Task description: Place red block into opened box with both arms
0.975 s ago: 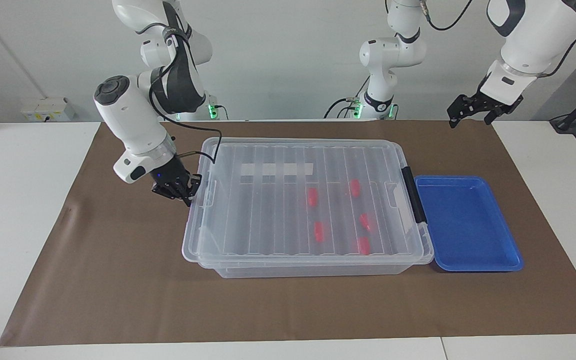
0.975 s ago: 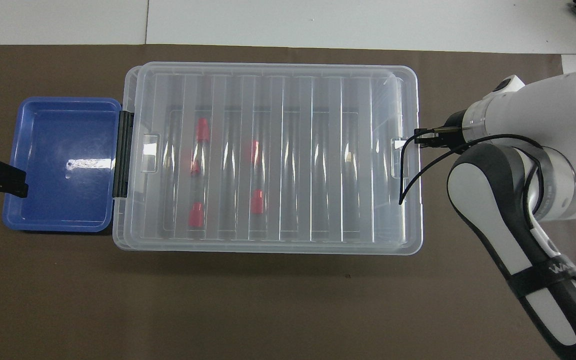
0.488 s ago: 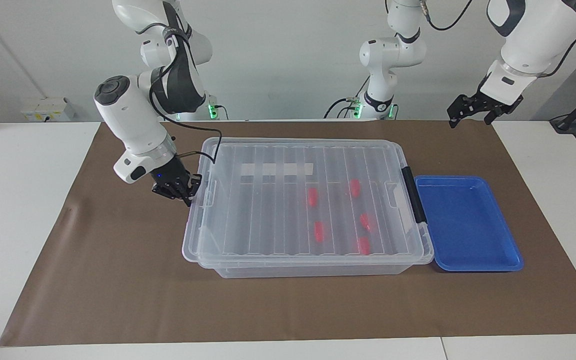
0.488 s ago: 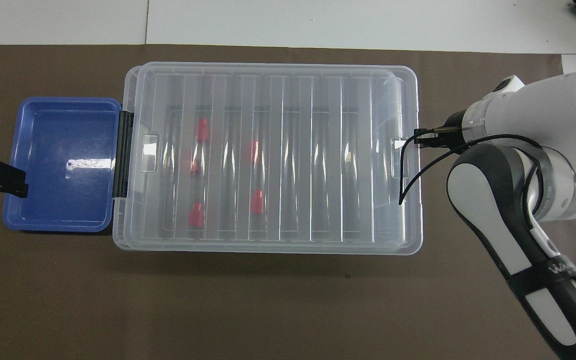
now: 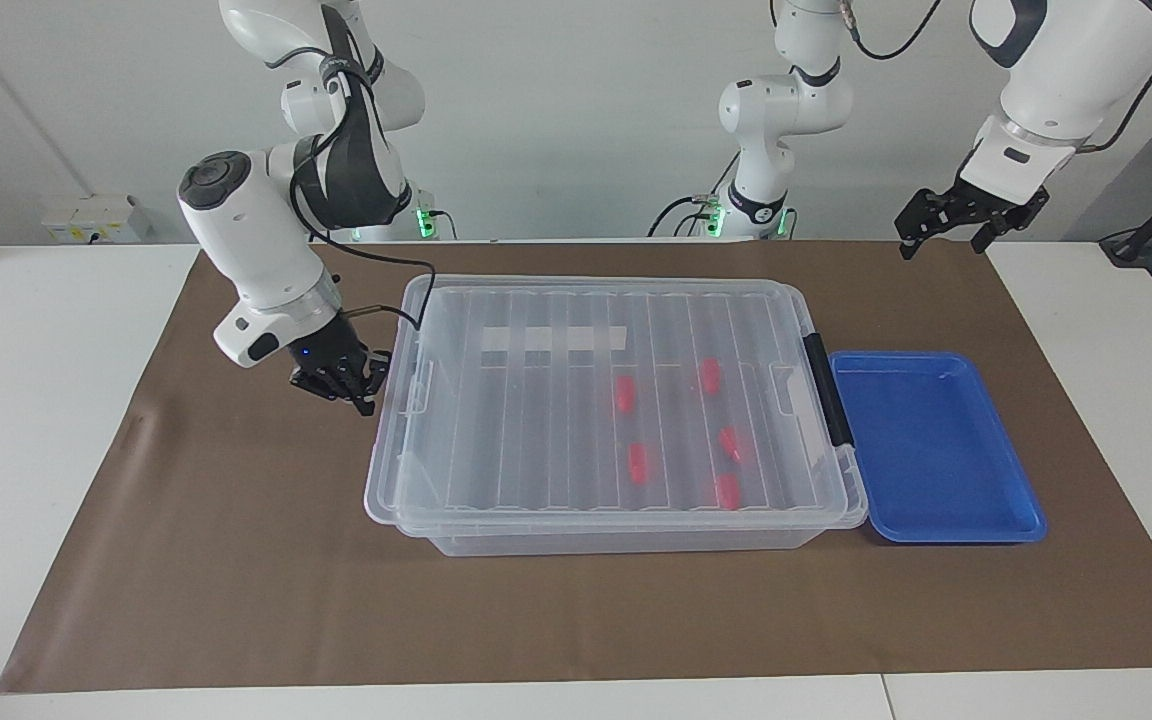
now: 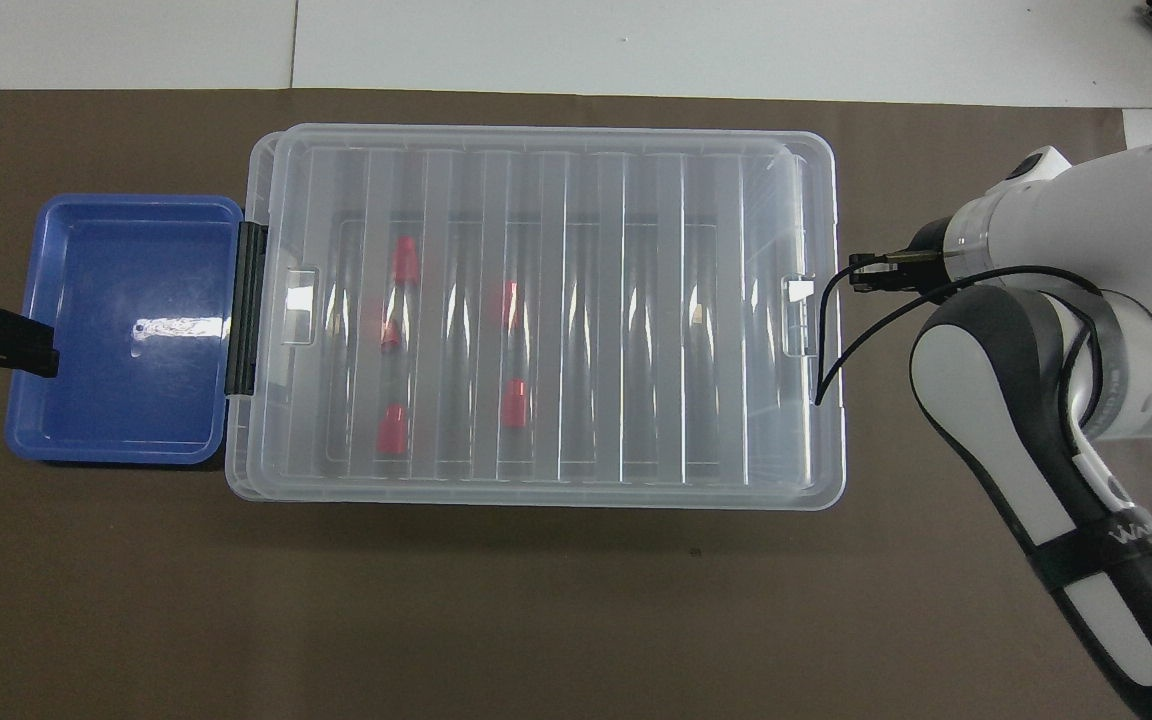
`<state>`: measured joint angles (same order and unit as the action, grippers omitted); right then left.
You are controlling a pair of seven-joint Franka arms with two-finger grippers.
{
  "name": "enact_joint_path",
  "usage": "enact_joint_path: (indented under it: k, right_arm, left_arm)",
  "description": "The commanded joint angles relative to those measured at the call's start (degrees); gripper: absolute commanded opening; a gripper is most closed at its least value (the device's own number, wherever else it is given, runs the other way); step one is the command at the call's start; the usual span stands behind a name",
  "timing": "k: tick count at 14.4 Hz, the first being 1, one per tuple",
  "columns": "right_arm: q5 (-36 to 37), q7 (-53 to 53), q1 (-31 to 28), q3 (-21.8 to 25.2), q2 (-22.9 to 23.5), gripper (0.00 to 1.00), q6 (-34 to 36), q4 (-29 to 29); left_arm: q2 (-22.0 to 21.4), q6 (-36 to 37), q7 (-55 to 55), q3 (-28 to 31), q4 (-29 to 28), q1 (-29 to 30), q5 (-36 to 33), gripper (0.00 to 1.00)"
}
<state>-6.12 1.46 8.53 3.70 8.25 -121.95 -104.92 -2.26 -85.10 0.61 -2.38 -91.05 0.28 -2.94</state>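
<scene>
Lid (image 5: 596, 390) seated on storage box (image 5: 626, 535), red blocks (image 5: 638, 462) inside. Right gripper (image 5: 344, 385), centre-left of frame, jaws shut, empty: may slip off lid edge. Left gripper (image 5: 956, 222), upper right, jaws open, empty

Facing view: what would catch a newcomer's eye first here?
The big clear box in the middle of the table, lid on, with five red blocks showing inside. A blue tray sits beside its black-clipped end. The right hand, shut, is low at the box's other end.
</scene>
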Motion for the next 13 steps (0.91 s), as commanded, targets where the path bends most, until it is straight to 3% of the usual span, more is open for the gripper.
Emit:
enact_joint_path:
  k: [1,2,3,4,5,10,13]
  right_arm:
    - [7.15,0.3,-2.19,-0.1,-3.31,0.0,3.72,0.33]
    - [7.87,0.3,-2.9,-0.1,-3.93,0.01,5.65,1.37]
    - [8.05,0.3,-3.25,-0.01,-4.29,0.26,8.19,2.51]
    - [8.14,0.38,-3.6,0.07,-4.55,0.73,11.0,4.35]
    - [8.14,0.38,-4.48,0.07,-5.42,1.0,13.73,5.59]
    - [7.79,4.06,-6.24,-0.01,-6.93,1.0,32.35,15.25]
    - [7.44,4.17,-6.33,-0.19,-7.54,1.0,34.76,15.63]
  left_arm:
    - [-0.46,-1.47,0.0,0.18,0.09,-0.19,0.75,1.0]
    - [-0.46,-1.82,0.0,0.18,0.09,-0.19,0.75,1.0]
    - [-0.46,-2.87,0.0,0.18,0.0,-0.19,0.75,1.0]
    - [-0.46,-4.27,0.09,0.18,-0.35,-0.19,0.75,1.0]
    - [-0.46,-5.5,0.09,0.18,-0.44,-0.1,0.83,1.0]
    - [-0.46,-5.16,0.0,0.18,-0.53,-0.01,0.75,1.0]
    - [-0.46,-5.16,0.0,0.18,-0.53,-0.1,0.75,1.0]
